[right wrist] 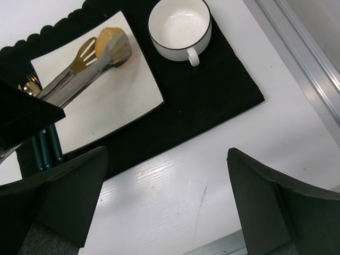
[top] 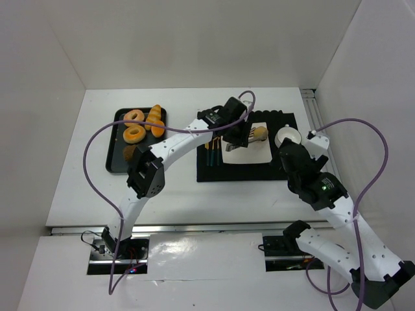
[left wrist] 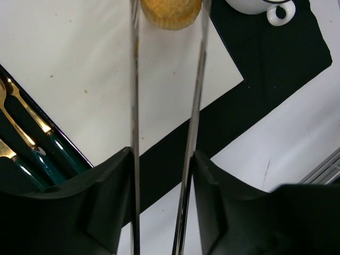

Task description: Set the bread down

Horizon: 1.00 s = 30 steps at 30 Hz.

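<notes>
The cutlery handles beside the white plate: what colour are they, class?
The cutlery handles are dark green, shown best in the left wrist view.

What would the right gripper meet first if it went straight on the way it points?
Probably the black placemat just ahead of the open right gripper, possibly the white cup beyond; depth is unclear.

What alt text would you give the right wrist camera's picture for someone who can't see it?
Metal tongs flank a small golden bun at a white square plate on a black mat, with an empty white cup beside the plate. The right gripper frames the bottom of the view, its two dark fingers spread apart and holding nothing.
</notes>
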{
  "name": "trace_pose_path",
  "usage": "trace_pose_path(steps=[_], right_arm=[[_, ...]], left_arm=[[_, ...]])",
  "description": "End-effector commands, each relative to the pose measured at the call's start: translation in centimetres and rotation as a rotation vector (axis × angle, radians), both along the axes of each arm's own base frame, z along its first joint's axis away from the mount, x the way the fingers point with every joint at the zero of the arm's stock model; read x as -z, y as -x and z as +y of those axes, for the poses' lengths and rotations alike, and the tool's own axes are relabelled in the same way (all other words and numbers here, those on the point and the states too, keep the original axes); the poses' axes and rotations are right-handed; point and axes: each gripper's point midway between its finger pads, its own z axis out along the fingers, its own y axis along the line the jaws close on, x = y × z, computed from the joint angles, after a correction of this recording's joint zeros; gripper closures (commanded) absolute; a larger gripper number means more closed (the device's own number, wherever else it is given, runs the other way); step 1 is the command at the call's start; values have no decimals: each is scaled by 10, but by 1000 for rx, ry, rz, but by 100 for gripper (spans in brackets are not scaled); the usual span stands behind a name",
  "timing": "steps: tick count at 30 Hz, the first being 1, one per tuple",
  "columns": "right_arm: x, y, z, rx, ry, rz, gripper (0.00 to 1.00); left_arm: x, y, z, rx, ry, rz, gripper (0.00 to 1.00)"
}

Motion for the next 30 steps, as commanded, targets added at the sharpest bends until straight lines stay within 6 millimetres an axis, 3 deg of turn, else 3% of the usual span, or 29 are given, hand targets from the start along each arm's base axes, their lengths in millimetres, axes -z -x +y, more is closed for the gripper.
trace_pose_path(steps=[1, 7, 11, 14, 16, 17, 18, 19, 20, 21, 22, 23, 24, 25, 26, 27, 30], right_arm=[[-17, 1, -6, 35, -9, -38, 0], [-15, -2, -2, 21, -19, -32, 0], [-16, -3, 0, 4, -15, -32, 0], [-18, -4, -2, 3, 13, -29, 0], [-20, -6, -1, -1, 13, -38, 0], [-22, -7, 0, -1, 8, -47, 0], [-23, -9, 3, -10, -5, -54, 0], [-23, -11, 5, -21, -9, -60, 0], [-21, -12, 8, -29, -15, -60, 0], [-19, -15, 13, -50, -21, -54, 0], [-15, -17, 16, -60, -24, -45, 0], [-15, -19, 19, -73, -28, -52, 0], [-11, -23, 22, -88, -14, -36, 0], [-9, -24, 25, -97, -21, -36, 0], [-5, -26, 26, -101, -5, -19, 0], [-4, -29, 27, -101, -12, -18, 0], [-5, -35, 36, -134, -30, -26, 0]], left_arm=[[-40, -1, -3, 21, 56, -82, 39], [-49, 2, 3, 14, 58, -93, 35], [-74, 9, 16, -14, 66, -121, 39], [-105, 17, 46, -79, 28, -169, 39], [-112, 19, 74, -152, -33, -208, 39], [-140, 29, 91, -178, -13, -252, 39], [-129, 38, 108, -198, -68, -237, 39], [-132, 37, 132, -267, -102, -256, 39], [-151, 42, 159, -334, -85, -275, 39], [-149, 46, 178, -378, -105, -266, 39], [-129, 55, 208, -432, -194, -229, 39], [-125, 60, 228, -494, -211, -212, 39], [-134, 66, 259, -576, -205, -219, 39], [-116, 79, 286, -629, -276, -174, 39], [-112, 82, 314, -727, -275, -141, 39], [-109, 96, 335, -775, -274, -126, 39], [-100, 114, 377, -887, -251, -65, 38]])
